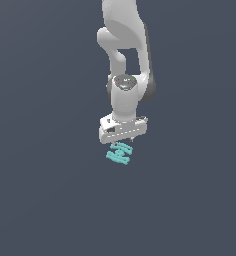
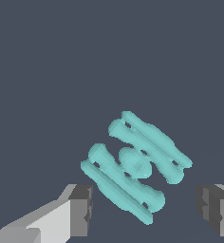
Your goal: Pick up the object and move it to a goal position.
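Two gray fingertips point(image 2: 83, 209) of the gripper point(image 2: 147, 211) sit closest to the wrist camera, spread wide apart with nothing pinched between them. One teal piece point(image 2: 135, 165) lies just past them on the dark floor point(image 2: 47, 71), in line with the gap and not touching either tip. This close view shows its two bars and the round lump that joins them. From the exterior view, the one white arm point(image 1: 125, 55) reaches down, and the gripper point(image 1: 123, 137) hangs just above the teal piece point(image 1: 120, 153). There the fingertips are too small to see well.
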